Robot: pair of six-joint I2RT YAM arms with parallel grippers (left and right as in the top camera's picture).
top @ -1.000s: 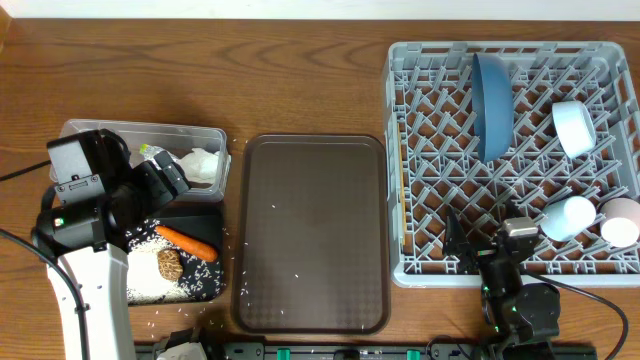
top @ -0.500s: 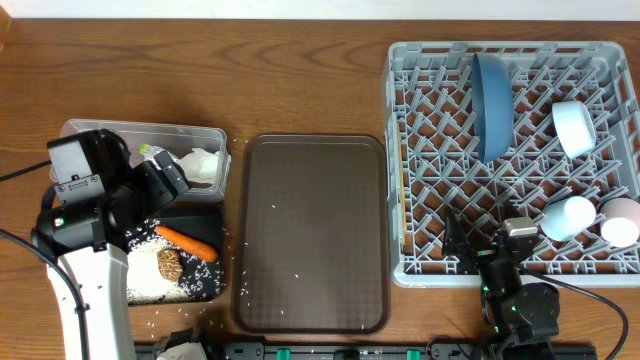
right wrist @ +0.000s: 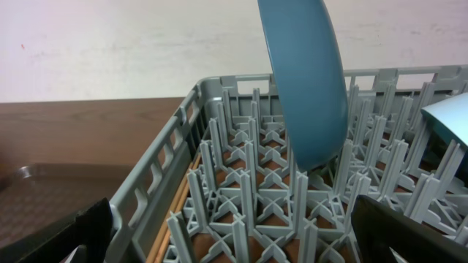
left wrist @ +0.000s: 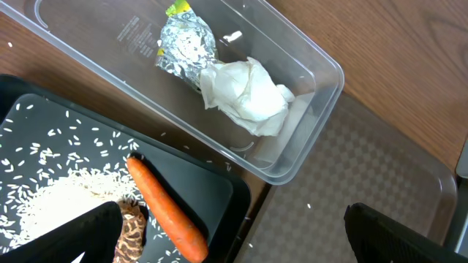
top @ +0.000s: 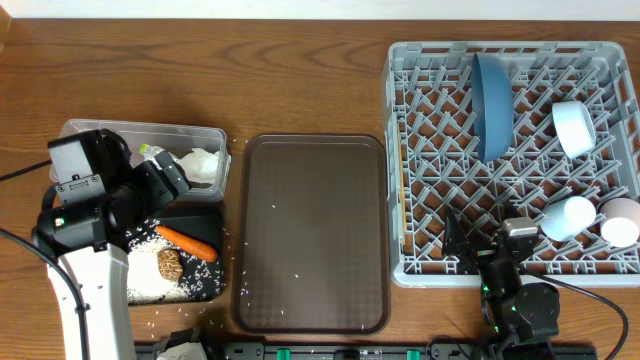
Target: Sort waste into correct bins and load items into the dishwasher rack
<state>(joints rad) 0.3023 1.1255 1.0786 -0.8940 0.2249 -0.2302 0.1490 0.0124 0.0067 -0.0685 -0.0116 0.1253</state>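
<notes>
The clear tub (top: 140, 128) at the left holds a crumpled white napkin (left wrist: 248, 91) and a foil wrapper with a yellow-green tip (left wrist: 184, 44). In front of it, the black tray (top: 195, 222) carries the carrot (left wrist: 164, 208), a brown lump (top: 170, 264) and a heap of rice (top: 148, 282). My left gripper (top: 160, 183) hangs open above the seam between the two bins, holding nothing. The grey rack (top: 420, 270) holds the blue plate (top: 492, 92) on edge, a white bowl (top: 573, 127), a pale blue cup (top: 568, 216), a pink cup (top: 621, 221) and chopsticks (right wrist: 172, 219) along its left wall. My right gripper (top: 488, 240) stands open and empty over the rack's front edge.
A dark brown serving tray (top: 310, 235) lies between the bins and the rack, with a few rice grains on it. Loose grains dot the wooden table (top: 180, 316) in front of the black tray.
</notes>
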